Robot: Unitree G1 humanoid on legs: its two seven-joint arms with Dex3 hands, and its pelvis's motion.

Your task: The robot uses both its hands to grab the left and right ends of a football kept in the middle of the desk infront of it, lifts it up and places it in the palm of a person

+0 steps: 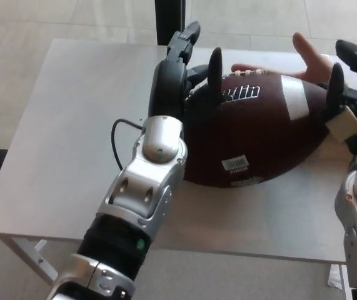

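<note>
Desk [59, 137] of pale grey, matte and bare around the action, stands on a floor of large light tiles [15, 19], with a dark upright post [169, 22] rising just behind its far edge. Over the middle of the top sits the brown football [259, 134], white stripe near its right end, white lettering on its upper face and a small barcode label low on its near side. The left hand [181, 87] grasps the ball's left end, black fingers [214, 65] nearly straight, silver forearm stretching back toward the near edge with a thin black cable looping beside the wrist. The right hand [347, 94] clasps the right end, fingers pressed to the leather. Just behind the ball, a person's hand [303, 59] lies palm-up, thumb raised, touching or nearly touching the ball's far side.
</note>
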